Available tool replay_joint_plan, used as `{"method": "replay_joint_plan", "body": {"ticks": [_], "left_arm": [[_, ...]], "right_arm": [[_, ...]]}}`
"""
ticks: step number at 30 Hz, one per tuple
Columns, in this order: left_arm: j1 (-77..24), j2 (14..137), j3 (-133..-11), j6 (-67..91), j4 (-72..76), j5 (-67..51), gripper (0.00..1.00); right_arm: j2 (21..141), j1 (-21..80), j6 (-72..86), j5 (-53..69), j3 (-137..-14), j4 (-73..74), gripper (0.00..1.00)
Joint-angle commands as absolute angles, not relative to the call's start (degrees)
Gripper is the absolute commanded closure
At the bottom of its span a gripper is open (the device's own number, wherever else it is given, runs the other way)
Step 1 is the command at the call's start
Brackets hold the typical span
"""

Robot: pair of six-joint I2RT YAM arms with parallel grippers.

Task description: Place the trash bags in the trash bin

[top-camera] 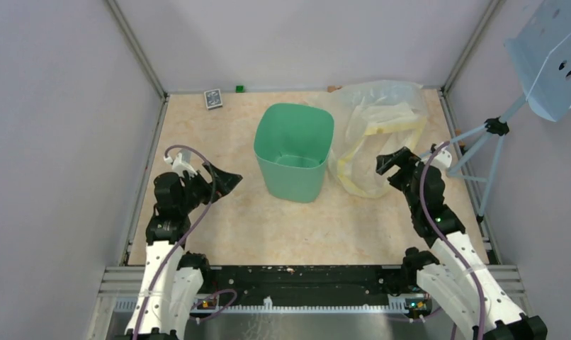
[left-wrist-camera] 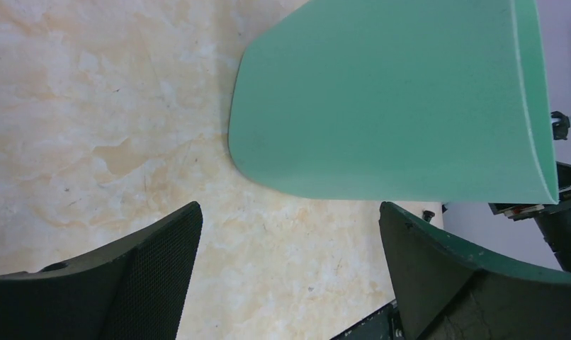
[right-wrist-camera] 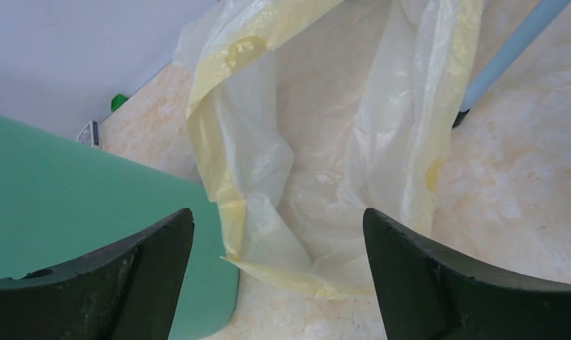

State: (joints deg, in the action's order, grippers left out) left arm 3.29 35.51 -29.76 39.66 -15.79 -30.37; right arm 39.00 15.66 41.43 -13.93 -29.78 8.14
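Dark mesh-textured fingers of the left gripper [left-wrist-camera: 290, 212] stand wide apart, empty; just ahead the mint-green trash bin [top-camera: 293, 177], smooth, tapered, rounded-square, stands upright, mouth up. Right gripper [right-wrist-camera: 277, 212] gapes empty too; ahead slumps a crinkly cream-yellow translucent bag [right-wrist-camera: 325, 177]. Beige marbled tabletop [top-camera: 268, 227], grey walls [top-camera: 56, 106]

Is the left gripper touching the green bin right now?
Apart. The left wrist view shows a strip of tabletop between the open left gripper and the trash bin; the top view shows the same gap.
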Motion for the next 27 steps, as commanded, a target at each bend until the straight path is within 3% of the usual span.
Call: {"method": "replay_joint_plan", "body": {"ticks": [1, 11, 17, 22, 25, 27], "left_arm": [[3.2, 34.13, -27.81, 37.97, -14.95, -30.81, 0.01], [1.89, 36.31, -16.98, 44.75, 5.38, -48.25, 0.01], [-5.02, 31.67, -8.73, 49.76, 12.16, -41.65, 0.01], [-9.4, 31.25, -4.78, 53.34, 18.0, -37.3, 0.01], [-12.4, 32.67, -3.07, 54.57, 21.39, -33.93, 0.02], [-14.66, 34.11, -2.48, 54.85, 23.88, -31.49, 0.02]], "right_arm": [[36.08, 16.0, 40.43, -18.09, -28.17, 6.95, 0.12], [44.26, 15.97, 39.52, -10.04, -30.38, -3.91, 0.13], [57.86, 16.21, 41.98, -6.8, -39.29, -6.68, 0.14], [70.0, 18.96, 41.74, -15.19, -46.24, -8.36, 0.15], [76.66, 20.1, 41.1, -18.2, -50.63, -8.17, 0.19], [79.96, 20.46, 40.42, -18.85, -52.81, -8.44, 0.27]]}}
